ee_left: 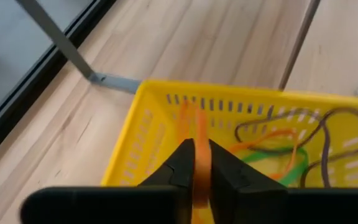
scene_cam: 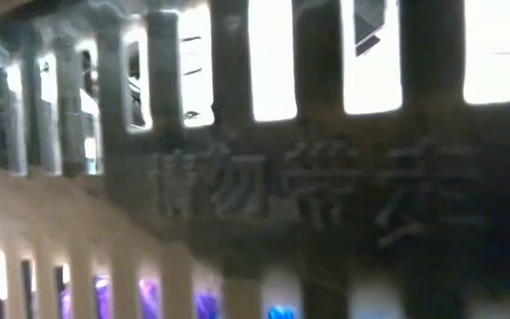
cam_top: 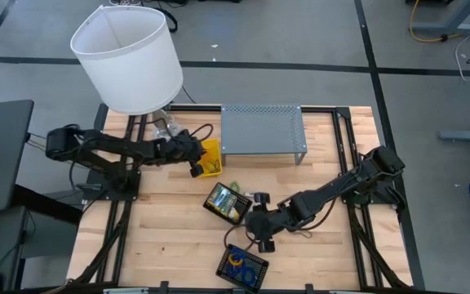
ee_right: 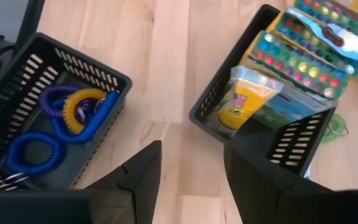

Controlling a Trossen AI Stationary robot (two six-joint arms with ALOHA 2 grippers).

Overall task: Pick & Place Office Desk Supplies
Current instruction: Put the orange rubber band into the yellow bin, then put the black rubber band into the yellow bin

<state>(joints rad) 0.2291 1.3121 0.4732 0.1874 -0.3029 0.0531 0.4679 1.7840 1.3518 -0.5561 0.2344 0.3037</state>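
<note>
My left gripper hovers over the yellow basket, shut on an orange rubber band. Inside that basket lie more bands: orange, green and brown. My right gripper is open above bare wood between two black baskets. One black basket holds blue, purple and yellow coil loops. The other holds a yellow packet and packs of coloured round pins, one leaning on its wall. My left gripper pinches the orange rubber band between its two fingers, coming slanting down from the table's left. The band runs out past the fingertips over the yellow basket's inside. Which part of the loop it has cannot be told.
A grey perforated metal shelf stands behind the baskets at the far side. The lamp with its big white shade rises over the far left corner. A basket wall fills the low view. Bare wood lies toward the near right.
</note>
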